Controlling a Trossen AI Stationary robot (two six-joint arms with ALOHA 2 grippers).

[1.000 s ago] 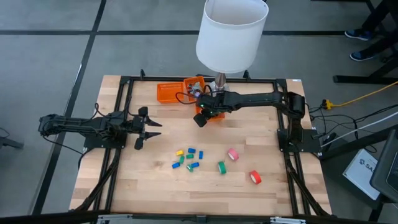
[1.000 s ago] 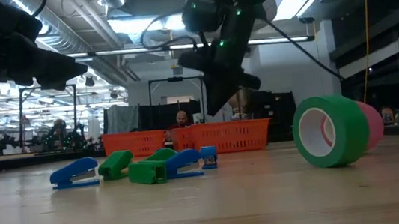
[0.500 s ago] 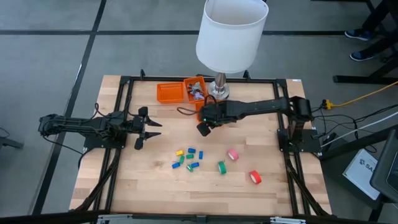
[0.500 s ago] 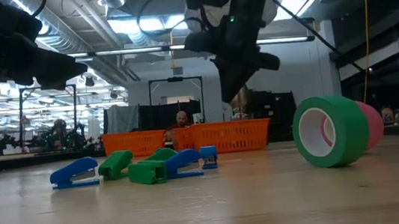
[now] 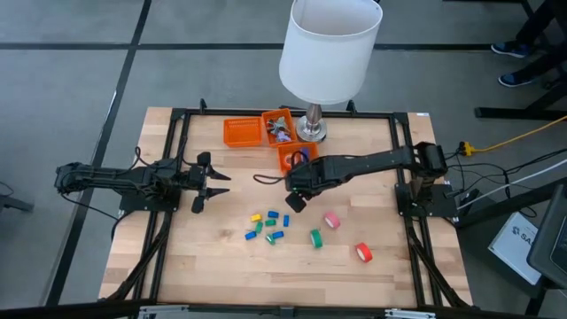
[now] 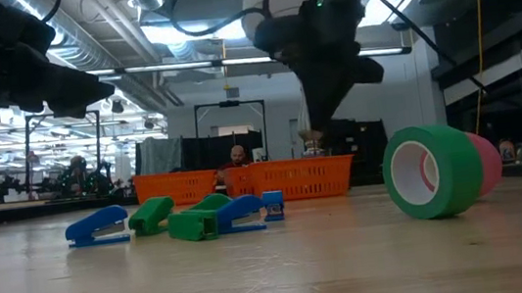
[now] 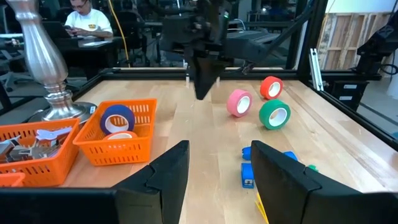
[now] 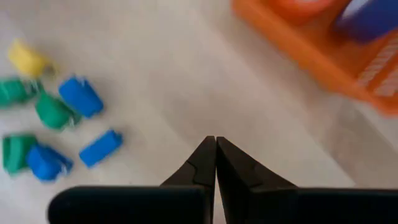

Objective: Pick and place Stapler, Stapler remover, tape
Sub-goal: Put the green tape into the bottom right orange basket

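Three tape rolls lie on the table: pink (image 5: pixel 331 220), green (image 5: pixel 315 237) and red (image 5: pixel 363 252). A blue tape roll (image 7: pixel 117 118) sits in an orange basket (image 5: pixel 297 159). To their left is a cluster of small blue, green and yellow staplers (image 5: pixel 266 226); I cannot tell a stapler remover among them. My right gripper (image 5: pixel 295 202) hangs shut and empty, pointing steeply down above bare wood between the basket and the cluster, its fingertips together (image 8: pixel 215 155). My left gripper (image 5: pixel 213 184) waits open at the table's left, level, holding nothing.
Two more orange baskets (image 5: pixel 241 131), one with small items and one empty, stand at the far edge. Beside them is a lamp with a white shade (image 5: pixel 330 44) and a silver base (image 7: pixel 59 102). A black frame (image 5: pixel 177 142) borders the table. Bare wood lies along the near edge.
My right gripper has travelled from above the orange basket toward the table's near edge, to a spot over bare wood close to the staplers. It has stayed shut and turned a little about its wrist. Nothing on the table has moved.
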